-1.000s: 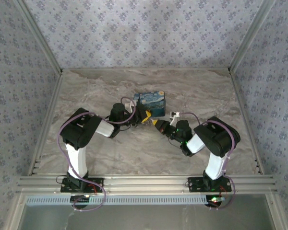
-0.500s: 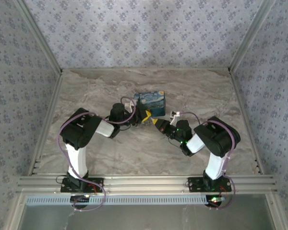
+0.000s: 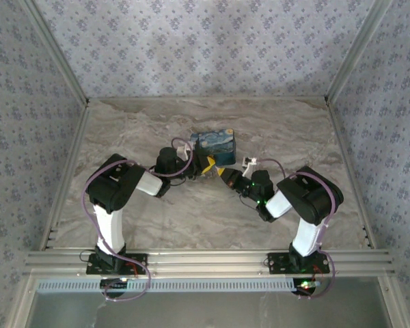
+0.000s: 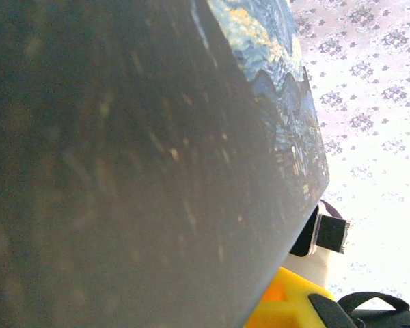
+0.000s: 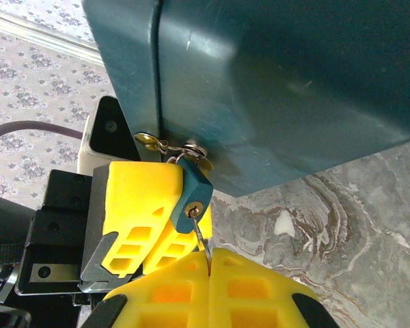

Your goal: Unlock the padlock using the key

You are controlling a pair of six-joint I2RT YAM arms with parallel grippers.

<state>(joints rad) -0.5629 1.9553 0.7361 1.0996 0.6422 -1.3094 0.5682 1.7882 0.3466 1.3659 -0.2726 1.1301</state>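
A: From above, our right gripper has stayed put beside the starry-night box. Our left gripper is nearly closed, at the padlock.

B: Right wrist: we clamp the key, seated in the blue padlock at the box's seven o'clock corner.

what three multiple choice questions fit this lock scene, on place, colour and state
1. Where is the padlock? A hanging from the box; B flat on the table; C on the wall.
2. What colour are the right gripper's fingers? A red; B yellow; C white.
3. What is the right gripper doing? A gaping open; B gripping the box; C shut on the key.
Answers: 1 A, it dangles from the box's edge; 2 B, both fingers are yellow; 3 C, the key's shaft runs from the padlock into the closed fingers.
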